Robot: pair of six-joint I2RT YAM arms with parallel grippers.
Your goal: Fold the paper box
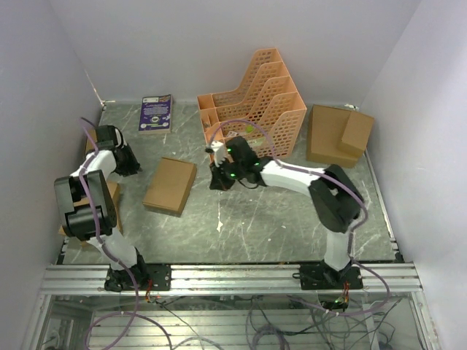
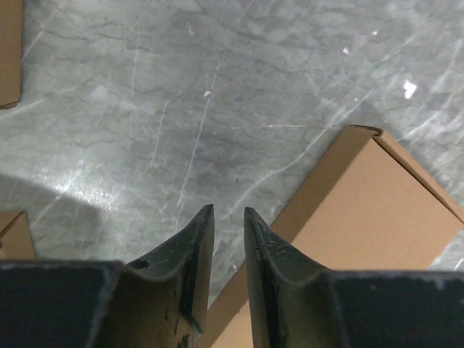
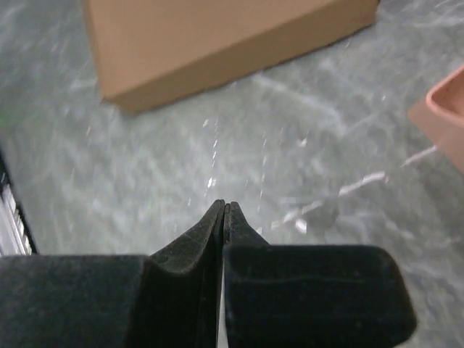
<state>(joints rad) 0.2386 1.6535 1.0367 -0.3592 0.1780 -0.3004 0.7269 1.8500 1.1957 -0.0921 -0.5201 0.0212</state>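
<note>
Orange file rack (image 1: 252,102), a booklet (image 1: 155,114) and spare cardboard boxes (image 1: 325,135) on a grey marbled surface (image 1: 255,219)

The lattice-sided rack stands at the back centre, its stepped compartments rising toward the rear wall (image 1: 219,36). The booklet, with a purple cover, lies flat in the back left corner, well apart from the rack. At the back right a large flat brown box lies near the rack, and a smaller brown box (image 1: 357,131) rests on top of it, turned at an angle. White scratches streak the surface. Aluminium rails (image 1: 233,277) run along its near edge, with loose cables (image 1: 277,321) tangled below them.
</note>
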